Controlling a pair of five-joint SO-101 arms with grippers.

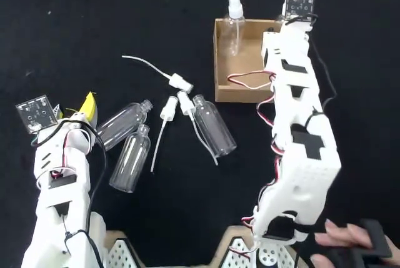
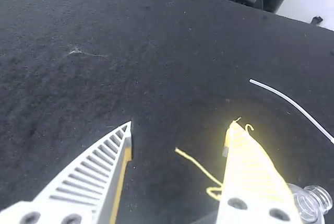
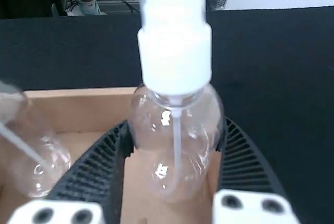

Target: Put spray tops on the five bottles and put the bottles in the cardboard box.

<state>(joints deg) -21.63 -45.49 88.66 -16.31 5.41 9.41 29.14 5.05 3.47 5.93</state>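
Observation:
My right gripper (image 3: 175,126) is shut on a clear bottle (image 3: 175,145) with a white spray top (image 3: 175,51), held upright over the far right part of the cardboard box (image 1: 245,90). A second topped bottle (image 1: 233,25) stands in the box's far left corner. On the black table lie two bare bottles (image 1: 124,124) (image 1: 130,158) and a third bottle (image 1: 214,125) with a spray top (image 1: 185,102) at its neck. Two loose spray tops (image 1: 180,82) (image 1: 169,108) lie between them. My left gripper (image 2: 181,125) is open just above the cloth, beside the nearest bare bottle's neck (image 2: 311,199).
The right arm (image 1: 300,124) stretches along the table's right side up to the box. A long white spray tube (image 2: 292,106) lies ahead of the left gripper. The black cloth (image 1: 75,37) to the far left is bare.

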